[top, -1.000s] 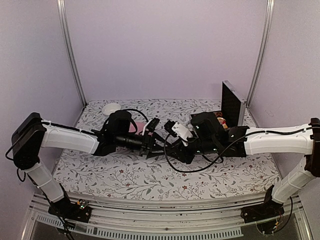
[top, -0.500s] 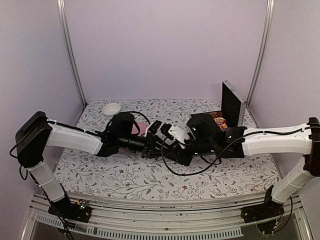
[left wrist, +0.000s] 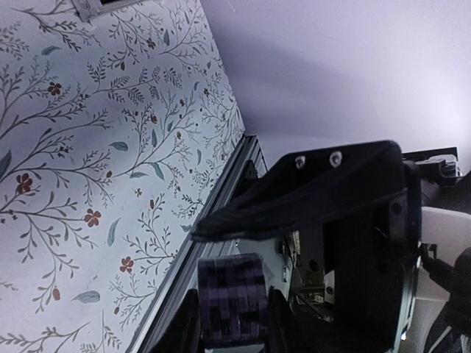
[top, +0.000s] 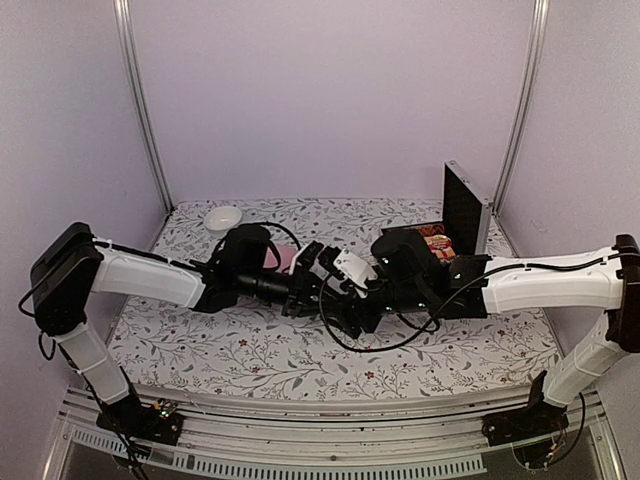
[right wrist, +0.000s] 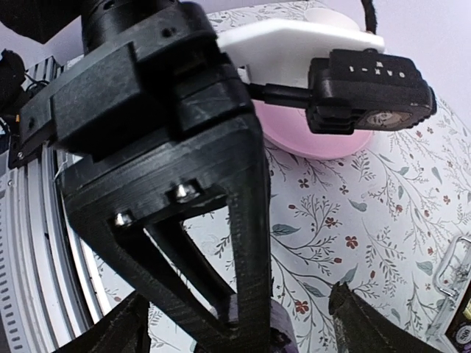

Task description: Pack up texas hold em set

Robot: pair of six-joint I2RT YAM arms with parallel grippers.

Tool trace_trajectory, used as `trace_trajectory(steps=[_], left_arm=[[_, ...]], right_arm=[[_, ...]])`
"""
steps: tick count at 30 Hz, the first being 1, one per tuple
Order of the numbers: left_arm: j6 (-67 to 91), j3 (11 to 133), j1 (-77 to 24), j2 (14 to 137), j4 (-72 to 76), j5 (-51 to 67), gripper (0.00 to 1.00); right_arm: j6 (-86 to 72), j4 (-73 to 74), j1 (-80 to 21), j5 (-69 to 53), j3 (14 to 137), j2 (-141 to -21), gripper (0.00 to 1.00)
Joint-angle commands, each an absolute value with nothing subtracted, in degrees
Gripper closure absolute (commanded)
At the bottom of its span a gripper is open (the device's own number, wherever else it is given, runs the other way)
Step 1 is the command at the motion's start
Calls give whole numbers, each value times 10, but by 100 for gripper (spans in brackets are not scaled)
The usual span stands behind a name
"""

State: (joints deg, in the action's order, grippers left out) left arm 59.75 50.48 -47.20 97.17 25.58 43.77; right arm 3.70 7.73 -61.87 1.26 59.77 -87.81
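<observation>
Setting: a lilac-walled booth over a floral-print tablecloth [top: 300, 350], where both arms are meeting mid-table.
Left gripper [left wrist: 232, 327]: it is pinching a small round purple-and-black poker chip stack [left wrist: 232, 294].
Right gripper [right wrist: 246, 334]: its fingers are standing spread around that stack.
Case: the flat square silver metal case [top: 465, 205] is sitting open at the far right, well apart.
Risk: chips are likely to be slipping loose if the crowded fingers snag while parting.
Change: the left arm is holding about the same place as a second ago.
</observation>
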Motion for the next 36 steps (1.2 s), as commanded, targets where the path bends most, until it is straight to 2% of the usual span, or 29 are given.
trace_trajectory(steps=[1, 6, 11, 15, 21, 32, 36], left_arm=[[547, 504, -449, 920, 254, 431, 100], [433, 498, -425, 852, 175, 395, 100], [302, 497, -428, 798, 145, 419, 100], [280, 485, -435, 763, 185, 465, 100], [283, 487, -441, 758, 201, 513, 100], [280, 498, -453, 765, 202, 529, 100], [280, 497, -453, 766, 204, 527, 100]], right_arm=[[16, 48, -613, -7, 606, -830, 12], [-62, 9, -557, -129, 594, -770, 9], [-176, -57, -479, -334, 588, -763, 8], [-223, -69, -471, -439, 615, -798, 12], [-240, -89, -474, -509, 627, -842, 18], [-243, -114, -487, -530, 647, -873, 49], [-244, -114, -492, -532, 650, -880, 56]])
